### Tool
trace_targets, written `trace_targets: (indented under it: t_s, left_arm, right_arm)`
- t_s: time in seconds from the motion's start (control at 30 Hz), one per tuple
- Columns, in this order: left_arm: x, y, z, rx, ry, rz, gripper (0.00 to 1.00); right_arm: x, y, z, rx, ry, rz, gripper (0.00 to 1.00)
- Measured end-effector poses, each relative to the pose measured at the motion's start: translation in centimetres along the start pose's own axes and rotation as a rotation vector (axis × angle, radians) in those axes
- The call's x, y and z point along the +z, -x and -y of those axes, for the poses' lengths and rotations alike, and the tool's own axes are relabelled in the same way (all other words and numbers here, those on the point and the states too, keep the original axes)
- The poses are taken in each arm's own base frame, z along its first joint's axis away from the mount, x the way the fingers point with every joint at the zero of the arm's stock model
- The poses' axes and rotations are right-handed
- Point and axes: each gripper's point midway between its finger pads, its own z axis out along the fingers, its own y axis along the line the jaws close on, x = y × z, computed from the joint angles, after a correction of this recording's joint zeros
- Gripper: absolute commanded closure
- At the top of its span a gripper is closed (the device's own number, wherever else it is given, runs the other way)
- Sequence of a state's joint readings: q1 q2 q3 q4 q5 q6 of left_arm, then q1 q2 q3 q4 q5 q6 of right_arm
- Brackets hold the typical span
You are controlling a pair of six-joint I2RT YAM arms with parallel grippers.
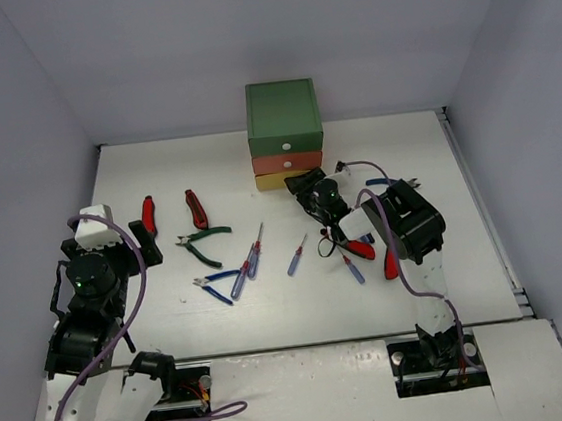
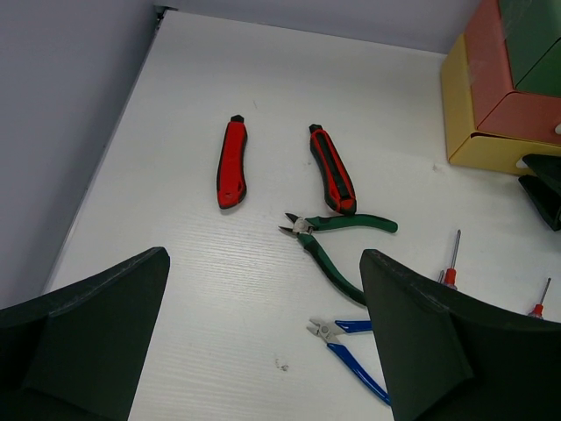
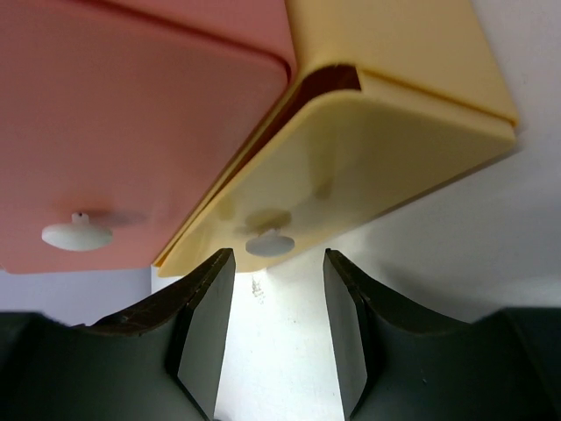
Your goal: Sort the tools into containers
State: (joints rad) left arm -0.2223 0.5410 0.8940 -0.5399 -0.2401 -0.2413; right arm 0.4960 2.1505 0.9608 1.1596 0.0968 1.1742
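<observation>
Here the spread right tool (image 3: 278,272) aims at the knob (image 3: 268,243) of the yellow drawer (image 3: 377,158) just ahead, likely to pull it open; the left tool (image 2: 263,263) is spread too.

You see a white table (image 1: 292,315), closed in by a pale grey back wall (image 1: 262,31), a left wall (image 1: 3,149) and a right wall (image 1: 540,93). The light is even, with soft shadows.

Left end effector (image 2: 263,259) spread wide; right end effector (image 3: 276,263) slightly parted.
</observation>
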Motion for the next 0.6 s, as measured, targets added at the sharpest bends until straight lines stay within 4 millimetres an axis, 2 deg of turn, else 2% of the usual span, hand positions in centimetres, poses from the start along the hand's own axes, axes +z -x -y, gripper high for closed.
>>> trace_targets:
  t_s: [0.27,0.5,0.6]
  left_arm:
    - [-0.2,0.0,0.0,-0.001,-0.002,0.003,0.12]
    - [-0.1,-0.3,0.0,-0.001,-0.001,-0.004,0.12]
    - [-0.1,-0.3,0.0,-0.001,-0.001,-0.003,0.12]
  right_arm:
    - [0.7,0.5,-1.4,0.004,0.041,-0.007,0.58]
    - [1.1,-0.1,-1.2,-0.003,0.049,-0.030,0.62]
    - [1.2,-0.4,-0.9,-0.005,0.045,-0.036,0.66]
